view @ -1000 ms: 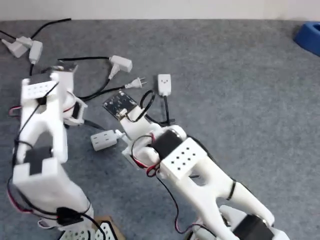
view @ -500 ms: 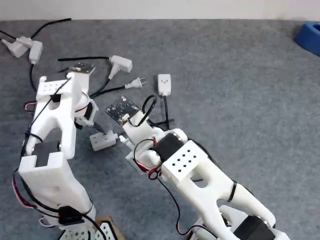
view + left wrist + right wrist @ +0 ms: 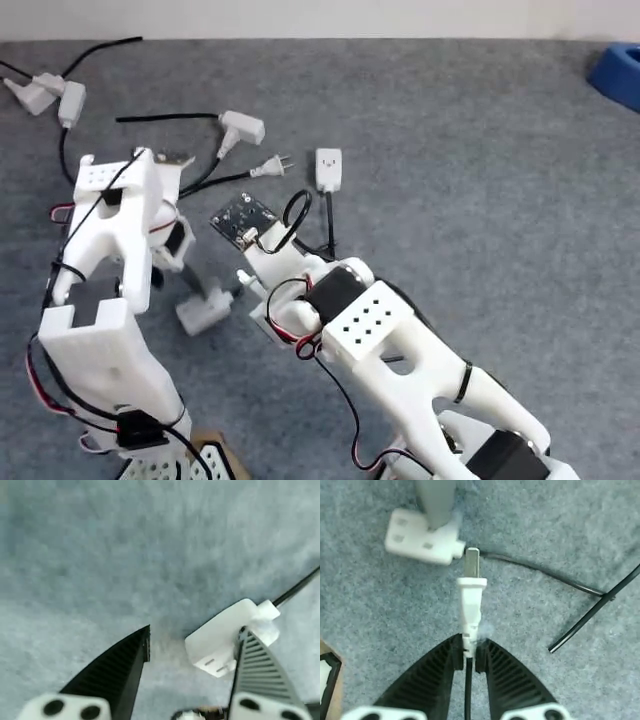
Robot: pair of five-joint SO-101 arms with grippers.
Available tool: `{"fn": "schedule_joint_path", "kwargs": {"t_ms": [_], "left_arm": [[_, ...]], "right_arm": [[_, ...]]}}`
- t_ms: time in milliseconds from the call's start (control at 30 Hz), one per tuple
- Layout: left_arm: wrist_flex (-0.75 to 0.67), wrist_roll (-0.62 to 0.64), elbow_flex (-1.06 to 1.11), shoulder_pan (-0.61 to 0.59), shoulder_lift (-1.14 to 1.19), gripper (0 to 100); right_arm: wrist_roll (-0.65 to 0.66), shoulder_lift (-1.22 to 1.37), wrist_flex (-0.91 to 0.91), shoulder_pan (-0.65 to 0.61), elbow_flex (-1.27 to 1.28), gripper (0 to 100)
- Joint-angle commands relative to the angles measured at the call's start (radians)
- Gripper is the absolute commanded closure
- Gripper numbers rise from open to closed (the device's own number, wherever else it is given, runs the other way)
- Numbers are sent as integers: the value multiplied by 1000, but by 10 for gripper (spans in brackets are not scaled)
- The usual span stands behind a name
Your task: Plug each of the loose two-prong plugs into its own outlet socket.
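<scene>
Two arms at the bench [image 3: 480, 180], left arm [image 3: 100, 250] and right arm [image 3: 390, 340], one claw each: left claw [image 3: 195, 632], right claw [image 3: 469, 641]. Two two-prong plugs: loose plug [image 3: 270, 165] at 11 o'clock, gripped plug [image 3: 469, 597]. Two slotted sockets: near socket [image 3: 203, 312] at 8 o'clock, far socket [image 3: 328, 168] at 12. Three other white cord ends, kind unclear: angled block [image 3: 243, 127] at 11, paired blocks [image 3: 70, 100] at 10. One blue object [image 3: 615, 75] at 2.
</scene>
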Motion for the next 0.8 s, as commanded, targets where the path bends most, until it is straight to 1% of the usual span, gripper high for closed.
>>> {"fn": "schedule_joint_path", "kwargs": {"t_ms": [0, 200, 300, 400, 500, 600, 667, 767], "left_arm": [[46, -14, 54, 25, -67, 737], [43, -14, 160, 73, -200, 737], [43, -12, 143, 70, -285, 736], [44, -9, 96, 39, -360, 736], [43, -6, 28, -25, -410, 736], [41, -6, -27, -107, -430, 736], [40, -11, -39, -163, -430, 736], [-23, -12, -18, -236, -430, 736]], "right_arm": [[11, -4, -16, 12, -7, 991], [11, -4, -16, 10, 12, 991], [11, -4, -16, 8, 12, 991], [11, -4, -12, 1, 12, 991], [15, -4, -8, -30, 13, 991], [84, -4, 35, -96, 4, 991], [92, -5, 77, -133, -24, 991], [121, 8, 157, -171, -133, 991]]}}
